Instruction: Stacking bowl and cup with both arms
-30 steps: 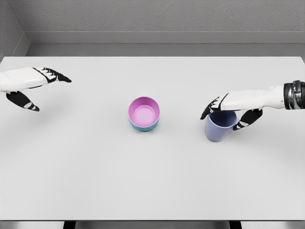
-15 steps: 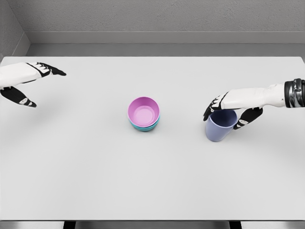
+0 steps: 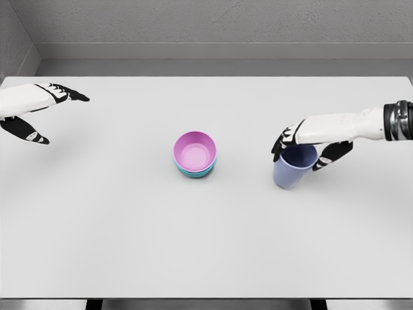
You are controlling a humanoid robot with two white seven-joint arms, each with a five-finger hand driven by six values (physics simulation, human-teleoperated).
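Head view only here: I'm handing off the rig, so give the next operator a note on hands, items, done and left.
Right hand: shut on the lavender cup, tilted, right of centre.
Left hand: open, holding nothing, far left over the table.
Pink bowl already sits nested in the teal bowl at centre.
Left: carry the cup over and set it in the pink bowl.

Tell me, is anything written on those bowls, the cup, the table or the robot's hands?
No text anywhere: the pink bowl nested in the teal bowl, the lavender-blue cup held by the right hand, the left hand and the white table are all plain.
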